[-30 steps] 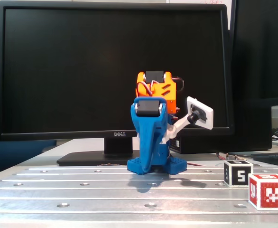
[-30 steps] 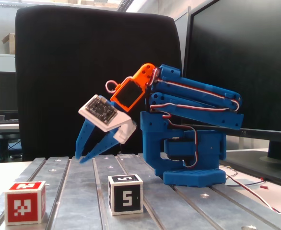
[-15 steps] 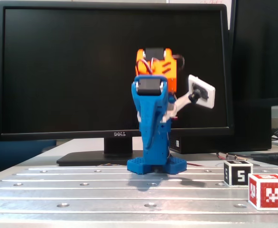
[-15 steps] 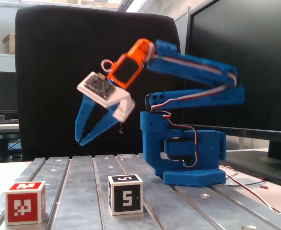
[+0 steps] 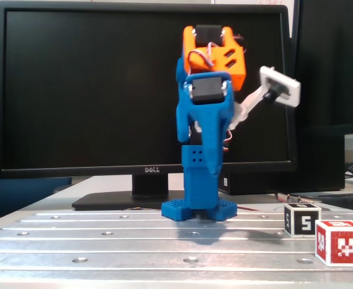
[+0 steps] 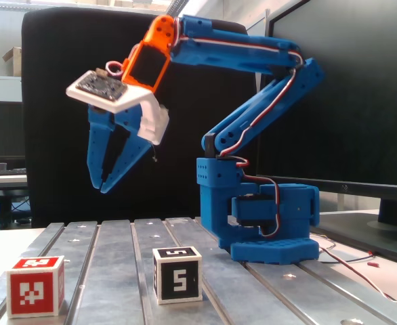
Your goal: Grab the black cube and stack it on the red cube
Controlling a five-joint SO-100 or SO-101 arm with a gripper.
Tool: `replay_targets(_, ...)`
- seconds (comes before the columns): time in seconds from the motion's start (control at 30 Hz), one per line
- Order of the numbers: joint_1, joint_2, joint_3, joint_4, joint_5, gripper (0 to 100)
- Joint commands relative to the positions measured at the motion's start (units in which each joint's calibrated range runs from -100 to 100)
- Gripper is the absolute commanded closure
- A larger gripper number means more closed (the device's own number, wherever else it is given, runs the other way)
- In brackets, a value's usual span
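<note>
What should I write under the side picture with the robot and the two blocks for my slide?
Blue robot arm raised, empty jaws nearly closed, above the black cube and red cube on the metal table.

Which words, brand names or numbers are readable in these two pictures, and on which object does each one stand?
"DELL": on the lower bezel of the monitor behind the arm, in a fixed view.
"5": on the front face of the black cube, readable in both fixed views; its top face also bears a mark, too foreshortened to read.
The red cube carries only a white blocky pattern, no letters or numbers.
</note>
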Motion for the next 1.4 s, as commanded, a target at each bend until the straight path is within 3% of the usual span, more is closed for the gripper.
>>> replay_targets(0.0, -2.29, 4.7, -7.08, 2.3, -2.37, 99)
replay_targets(0.3, -8.86, 19.41, -21.74, 7.26, -9.26, 99)
replay_targets(0.6, -18.46, 27.26, -26.62, 8.62, -16.41, 99)
replay_targets(0.9, -26.66, 29.18, -25.72, 10.59, -19.36, 99)
replay_targets(1.37, -34.78, 28.43, -16.31, 10.33, -19.04, 99)
